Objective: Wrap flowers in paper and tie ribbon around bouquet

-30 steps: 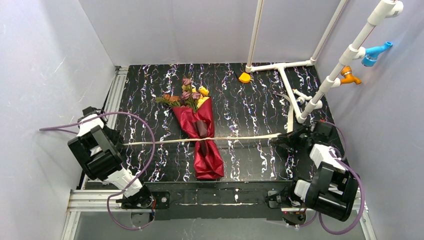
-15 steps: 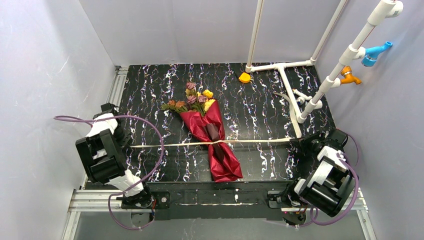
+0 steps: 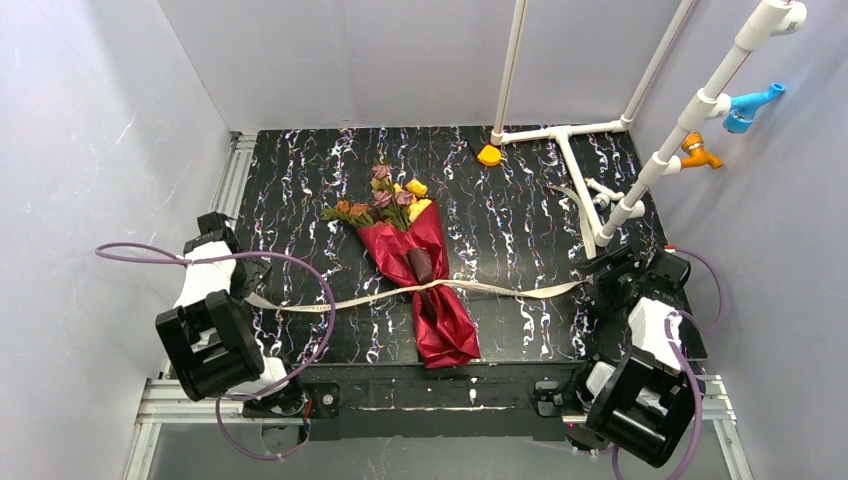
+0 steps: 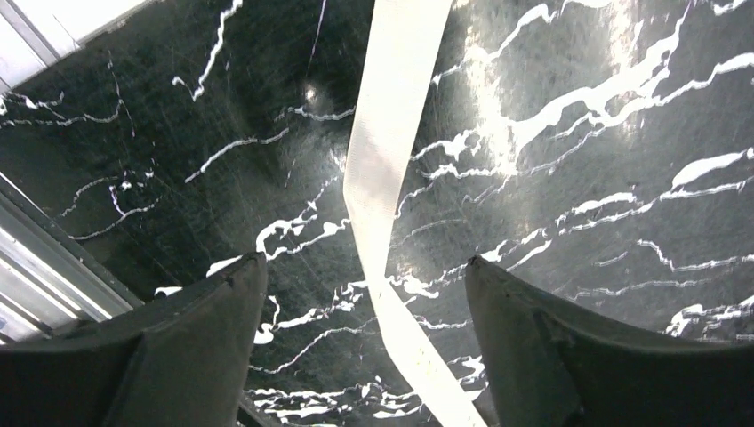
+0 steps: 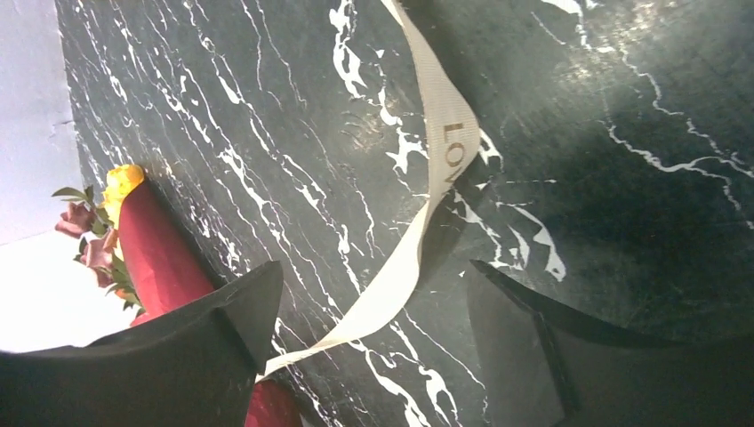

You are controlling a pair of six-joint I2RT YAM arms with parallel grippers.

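- While both arms sit low at the near corners of the surface [image 3: 300, 180], I see the left gripper [image 4: 363, 261] spread wide above the black marbled top, pinching nothing.
- From the left wrist view, the ribbon [image 3: 510, 292] runs through that gap and lies loose on the surface, unclamped by either of the dark fingers [image 4: 196, 338].
- On the other side, the right gripper [image 5: 375, 265] is likewise spread apart, with the ribbon's other end curling slack on the surface between its fingers; I can read dark printed letters on that stretch.
- A purple cable [image 3: 318, 300] loops from the left arm out over the near-left part of the surface.
- Between the two arms the ribbon sags in a shallow wave from left to right, crossing the bouquet [image 3: 425, 265] at its narrow waist; I cannot tell from up here whether it is knotted there.
- That bouquet lies flat near the middle of the surface, its pointed tail of dark red paper [image 3: 445, 325] toward the near edge and tilted slightly to the right.
- Farther back, the flowers [image 3: 385, 198] fan out of the paper's open mouth toward the far left, yellow, orange and dusty-pink blooms with green leaves.
- Beyond them, well apart at the far edge, a small orange wedge [image 3: 488, 155] sits beside the foot of a white pipe frame [image 3: 560, 133].
- Up that frame on the far right I see a blue fitting [image 3: 750, 103] and an orange fitting [image 3: 698, 152].
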